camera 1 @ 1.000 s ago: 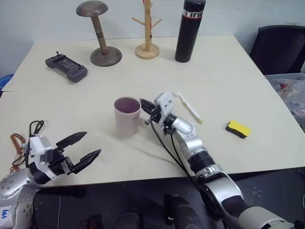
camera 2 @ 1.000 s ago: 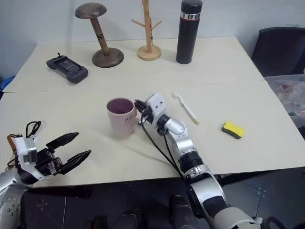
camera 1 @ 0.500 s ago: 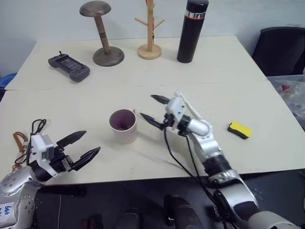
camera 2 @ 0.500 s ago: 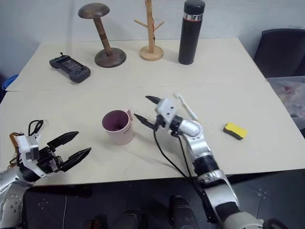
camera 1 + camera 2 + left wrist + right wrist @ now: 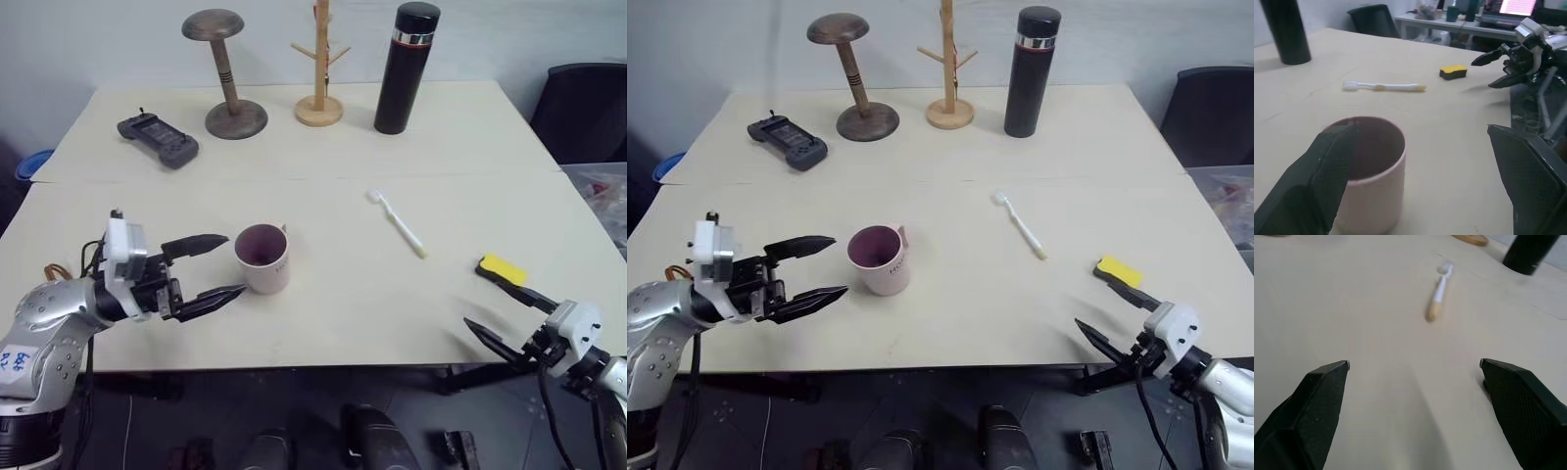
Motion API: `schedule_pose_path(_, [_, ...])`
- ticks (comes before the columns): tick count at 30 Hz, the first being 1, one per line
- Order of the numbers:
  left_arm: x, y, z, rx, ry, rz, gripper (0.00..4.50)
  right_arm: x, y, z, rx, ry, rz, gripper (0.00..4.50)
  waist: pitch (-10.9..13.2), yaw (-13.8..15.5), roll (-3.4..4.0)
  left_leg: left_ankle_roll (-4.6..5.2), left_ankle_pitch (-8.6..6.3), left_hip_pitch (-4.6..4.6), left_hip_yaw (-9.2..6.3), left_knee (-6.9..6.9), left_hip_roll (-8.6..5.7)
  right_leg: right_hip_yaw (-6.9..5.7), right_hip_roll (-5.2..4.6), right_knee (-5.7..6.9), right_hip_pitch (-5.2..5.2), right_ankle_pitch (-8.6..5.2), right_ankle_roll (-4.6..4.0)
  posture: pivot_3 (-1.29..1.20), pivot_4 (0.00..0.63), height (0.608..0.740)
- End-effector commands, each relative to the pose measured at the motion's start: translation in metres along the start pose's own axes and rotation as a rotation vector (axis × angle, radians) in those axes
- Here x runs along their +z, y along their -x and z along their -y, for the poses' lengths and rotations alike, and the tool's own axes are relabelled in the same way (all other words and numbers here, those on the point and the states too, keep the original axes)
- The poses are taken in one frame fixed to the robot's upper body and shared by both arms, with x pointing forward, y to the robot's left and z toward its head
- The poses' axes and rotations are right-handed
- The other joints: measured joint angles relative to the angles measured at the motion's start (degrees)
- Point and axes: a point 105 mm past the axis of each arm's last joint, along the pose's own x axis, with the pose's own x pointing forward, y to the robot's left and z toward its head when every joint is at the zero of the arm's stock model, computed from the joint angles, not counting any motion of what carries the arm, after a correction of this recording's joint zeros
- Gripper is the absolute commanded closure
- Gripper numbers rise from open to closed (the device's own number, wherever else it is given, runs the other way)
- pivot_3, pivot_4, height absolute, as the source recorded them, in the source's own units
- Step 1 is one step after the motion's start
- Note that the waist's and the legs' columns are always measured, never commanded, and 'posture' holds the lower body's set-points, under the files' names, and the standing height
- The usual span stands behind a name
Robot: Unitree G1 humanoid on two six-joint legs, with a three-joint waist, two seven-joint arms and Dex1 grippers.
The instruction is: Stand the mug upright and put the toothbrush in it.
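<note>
The mug [image 5: 264,258] is seen upright on the pale tabletop [image 5: 323,304], just beyond the tips of the left claw [image 5: 210,265], which is spread wide and holds nothing. The toothbrush [image 5: 398,222] lies flat, well apart from the mug, between it and the right claw [image 5: 505,320], which is wide open and empty at the near edge beside a sponge [image 5: 501,268]. A flask [image 5: 405,69] is placed at the far side.
</note>
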Motion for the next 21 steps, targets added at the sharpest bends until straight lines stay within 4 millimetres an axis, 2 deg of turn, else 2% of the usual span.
schedule_pose_path(1, [0.002,-0.001,-0.002,-0.023,-0.013,-0.012,0.00,0.026,-0.017,0.009,-0.022,0.014,0.043,0.02,0.0,-0.1,0.01,-0.02,0.01,0.03,0.01,-0.03,0.00,0.01,0.01,0.01,-0.01,0.00,0.00,0.00,0.150,0.740])
schedule_pose_path(7, [0.004,-0.005,-0.015,-0.003,-0.076,0.007,0.00,0.060,-0.090,0.025,0.091,-0.136,-0.080,0.02,0.1,0.3,0.05,-0.04,0.05,-0.05,-0.06,0.02,-0.01,-0.05,-0.02,0.02,-0.11,-0.03,-0.05,0.00,0.150,0.740])
schedule_pose_path(8, [0.003,-0.004,-0.016,0.005,-0.084,0.007,0.00,0.063,-0.107,0.021,0.160,-0.178,-0.138,0.02,0.1,0.3,0.07,-0.05,0.05,-0.10,-0.10,0.02,0.01,-0.10,-0.01,-0.01,-0.13,-0.04,-0.07,0.00,0.150,0.740])
schedule_pose_path(10, [0.000,-0.004,-0.014,-0.009,-0.068,0.008,0.00,0.063,-0.129,0.018,0.223,-0.172,-0.233,0.02,0.1,0.3,0.05,-0.06,0.06,-0.25,-0.13,0.04,0.01,-0.13,-0.02,-0.01,-0.27,-0.04,-0.07,0.00,0.150,0.740])
schedule_pose_path(14, [0.003,-0.008,-0.008,-0.021,-0.052,0.038,0.00,0.049,-0.169,0.051,0.058,-0.195,-0.382,0.02,0.1,0.3,-0.02,-0.05,0.05,-0.86,-0.17,0.34,-0.04,-0.24,-0.09,0.02,-0.71,-0.02,-0.05,0.00,0.150,0.740])
schedule_pose_path(15, [0.002,-0.008,-0.007,-0.017,-0.053,0.034,0.00,0.043,-0.174,0.058,0.028,-0.175,-0.424,0.02,0.1,0.3,-0.03,-0.03,0.05,-1.28,-0.19,0.59,-0.13,-0.25,-0.15,0.14,-1.05,0.01,0.01,0.00,0.150,0.740])
schedule_pose_path(18, [0.000,-0.005,-0.001,-0.010,-0.040,0.025,0.00,0.031,-0.179,0.065,0.060,-0.144,-0.498,0.02,0.1,0.5,-0.04,-0.01,0.06,-1.48,-0.27,0.68,-0.18,-0.42,-0.24,0.25,-1.16,0.02,0.03,0.00,0.150,0.740])
schedule_pose_path(21, [0.005,-0.003,0.000,0.020,-0.028,0.058,0.00,0.021,-0.181,0.062,0.135,-0.153,-0.578,0.59,0.1,0.0,-0.04,0.00,0.06,-1.52,-0.28,0.68,-0.18,-0.45,-0.24,0.22,-1.16,0.02,0.03,0.00,0.150,0.740])
